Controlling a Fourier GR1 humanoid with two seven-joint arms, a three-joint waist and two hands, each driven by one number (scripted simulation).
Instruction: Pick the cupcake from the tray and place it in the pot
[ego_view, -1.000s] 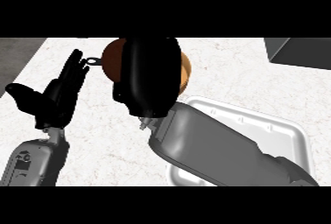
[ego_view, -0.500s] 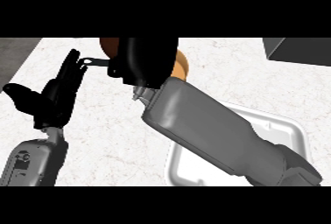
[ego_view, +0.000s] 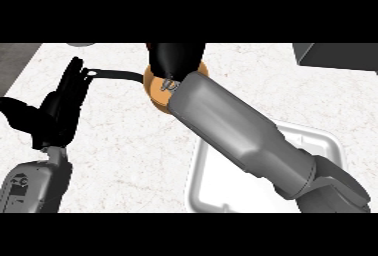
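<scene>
The orange pot stands at the far middle of the counter, its black handle pointing left. My right hand hangs directly over the pot and covers most of it, with the grey forearm reaching in from the lower right. No cupcake shows in this view; whatever is under the hand is hidden. The white tray lies at the lower right, partly under the forearm, and its visible part holds nothing. My left hand rests open at the left, fingers up, just beside the tip of the pot's handle.
A dark grey block sits at the far right corner. The counter's left edge runs along a grey strip at the upper left. Pale marble counter lies between my left arm and the tray.
My right hand has moved up and away over the pot, the forearm stretching out and uncovering more of the tray. The left hand has stayed where it was.
</scene>
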